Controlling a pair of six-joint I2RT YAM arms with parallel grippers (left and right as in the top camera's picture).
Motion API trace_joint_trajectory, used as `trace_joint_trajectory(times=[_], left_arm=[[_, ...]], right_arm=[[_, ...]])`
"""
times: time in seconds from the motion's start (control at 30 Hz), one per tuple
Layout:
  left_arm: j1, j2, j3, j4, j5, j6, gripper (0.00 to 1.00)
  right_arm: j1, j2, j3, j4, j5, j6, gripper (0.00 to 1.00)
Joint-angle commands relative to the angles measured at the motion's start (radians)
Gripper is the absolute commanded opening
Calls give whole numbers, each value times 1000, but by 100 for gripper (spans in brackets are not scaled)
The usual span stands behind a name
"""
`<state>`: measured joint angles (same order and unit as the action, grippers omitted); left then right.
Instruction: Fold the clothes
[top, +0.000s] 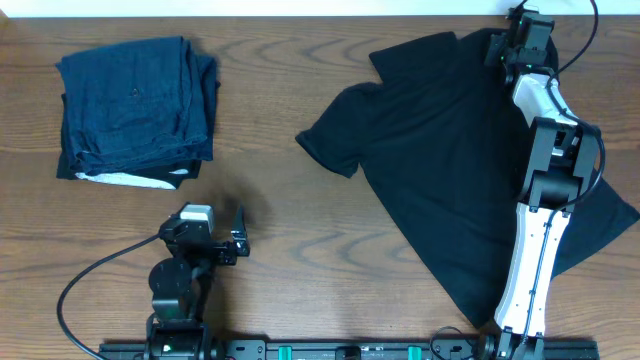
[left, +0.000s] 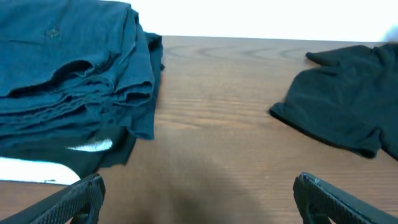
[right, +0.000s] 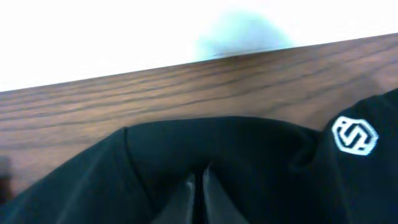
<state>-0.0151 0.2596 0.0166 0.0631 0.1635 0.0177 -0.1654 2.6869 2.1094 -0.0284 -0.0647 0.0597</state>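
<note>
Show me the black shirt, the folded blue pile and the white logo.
black shirt (top: 450, 170): overhead view, middle of its body.
folded blue pile (top: 135, 100): overhead view, centre of the top layer.
white logo (right: 355, 135): right wrist view, centre of the hexagon badge.

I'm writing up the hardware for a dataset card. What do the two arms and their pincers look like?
The right arm has white shells with black joints and a dark right pincer; a thin black cable loops beside it. The left arm is black, with a pale grey block near the dark left pincer. A second black cable curves from its base.
</note>
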Motion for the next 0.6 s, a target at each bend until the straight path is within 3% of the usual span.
trace_joint_trajectory(times=[0.0, 0.03, 0.07, 0.1, 0.2, 0.3, 0.57], left_arm=[[-4, 3, 43, -1, 55, 35, 98], [-4, 9, 61, -7, 79, 35, 98], [-4, 21, 85, -21, 104, 35, 98], [-4, 38, 108, -37, 127, 35, 98], [-4, 138, 197, -108, 188, 39, 98], [-5, 313, 313, -190, 253, 108, 98], [-111, 938, 617, -242, 308, 125, 98]], right_arm=[[24, -66, -28, -32, -56, -4, 20], [23, -94, -28, -52, -56, -4, 32], [23, -138, -28, -91, -56, -4, 55], [22, -170, -28, -129, -56, 4, 70], [16, -286, -28, -277, -56, 34, 76], [8, -385, -28, -429, -53, 37, 95], [-12, -469, -28, -644, -52, 37, 95]])
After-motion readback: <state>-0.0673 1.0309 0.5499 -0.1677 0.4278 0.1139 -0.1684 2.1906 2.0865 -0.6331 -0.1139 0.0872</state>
